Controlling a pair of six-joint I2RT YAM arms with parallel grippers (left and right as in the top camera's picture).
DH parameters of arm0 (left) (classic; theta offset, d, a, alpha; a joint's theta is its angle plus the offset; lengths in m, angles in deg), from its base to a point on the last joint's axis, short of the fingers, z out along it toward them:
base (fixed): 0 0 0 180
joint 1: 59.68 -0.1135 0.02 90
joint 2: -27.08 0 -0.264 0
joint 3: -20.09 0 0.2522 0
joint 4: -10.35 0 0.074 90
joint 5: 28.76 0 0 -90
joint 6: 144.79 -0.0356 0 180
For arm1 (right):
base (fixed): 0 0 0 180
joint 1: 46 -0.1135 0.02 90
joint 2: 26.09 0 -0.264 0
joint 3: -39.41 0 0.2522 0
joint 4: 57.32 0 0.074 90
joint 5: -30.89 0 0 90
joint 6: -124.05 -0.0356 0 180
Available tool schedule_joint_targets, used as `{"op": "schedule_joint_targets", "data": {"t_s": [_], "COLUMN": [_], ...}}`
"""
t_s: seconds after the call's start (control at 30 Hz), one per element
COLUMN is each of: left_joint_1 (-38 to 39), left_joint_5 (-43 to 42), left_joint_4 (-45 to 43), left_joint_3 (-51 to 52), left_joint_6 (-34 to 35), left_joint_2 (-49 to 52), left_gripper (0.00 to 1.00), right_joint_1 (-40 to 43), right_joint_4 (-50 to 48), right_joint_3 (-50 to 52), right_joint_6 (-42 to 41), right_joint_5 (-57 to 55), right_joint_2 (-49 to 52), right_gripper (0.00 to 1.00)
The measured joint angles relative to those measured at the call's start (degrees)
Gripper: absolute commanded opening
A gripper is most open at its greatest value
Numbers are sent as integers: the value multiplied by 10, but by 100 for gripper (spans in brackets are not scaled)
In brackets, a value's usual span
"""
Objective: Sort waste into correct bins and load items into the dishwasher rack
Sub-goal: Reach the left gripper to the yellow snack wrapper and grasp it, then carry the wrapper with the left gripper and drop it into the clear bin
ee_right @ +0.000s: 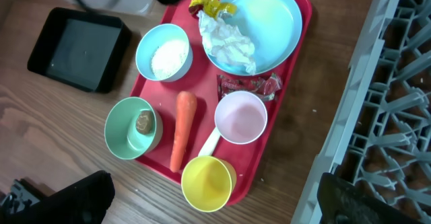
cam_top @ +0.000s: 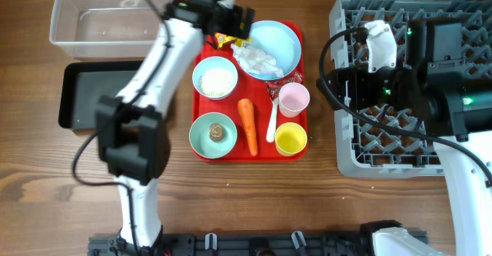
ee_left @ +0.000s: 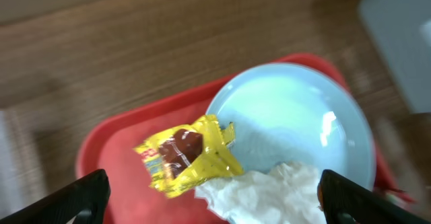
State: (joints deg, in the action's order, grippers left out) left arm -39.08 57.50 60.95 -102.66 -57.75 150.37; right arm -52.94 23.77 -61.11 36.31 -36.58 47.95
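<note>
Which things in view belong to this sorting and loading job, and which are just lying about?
Job:
Waste: tissue, yellow wrapper, red wrapper, rice, carrot, brown lump.
Bins: clear tub, black tray.
Dishes: plate, rice bowl, lump bowl, pink cup, yellow cup, spoon.
Rack.

Just there:
Red tray, table.

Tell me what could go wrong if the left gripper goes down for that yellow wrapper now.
1. The yellow wrapper lies half on the rim of the pale blue plate and touches the crumpled tissue. The left gripper, open wide above them, might pinch tissue or rim along with it.
2. A finger landing on the plate's rim could tilt it and spill the tissue onto the red tray.
</note>
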Motion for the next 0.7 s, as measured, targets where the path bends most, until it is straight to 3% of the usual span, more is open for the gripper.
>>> {"op": "schedule_joint_targets", "data": {"t_s": [0.3,0.33,0.47,0.6,0.63,0.7], "left_joint_1": [19,18,18,18,18,18], "left_joint_5": [70,75,89,95,96,98], "left_joint_4": [-26,-26,-29,-30,-30,-31], "left_joint_3": [0,0,0,0,0,0], "left_joint_6": [7,8,19,23,19,23], "left_joint_2": [73,76,87,97,100,103], "left_gripper": [94,89,44,9,4,4], "right_joint_1": [0,0,0,0,0,0], "right_joint_4": [7,7,7,7,7,7], "right_joint_3": [0,0,0,0,0,0], "right_joint_6": [0,0,0,0,0,0], "right_joint_5": [0,0,0,0,0,0], "right_joint_2": [0,0,0,0,0,0], "right_gripper": [97,95,93,90,89,89]}}
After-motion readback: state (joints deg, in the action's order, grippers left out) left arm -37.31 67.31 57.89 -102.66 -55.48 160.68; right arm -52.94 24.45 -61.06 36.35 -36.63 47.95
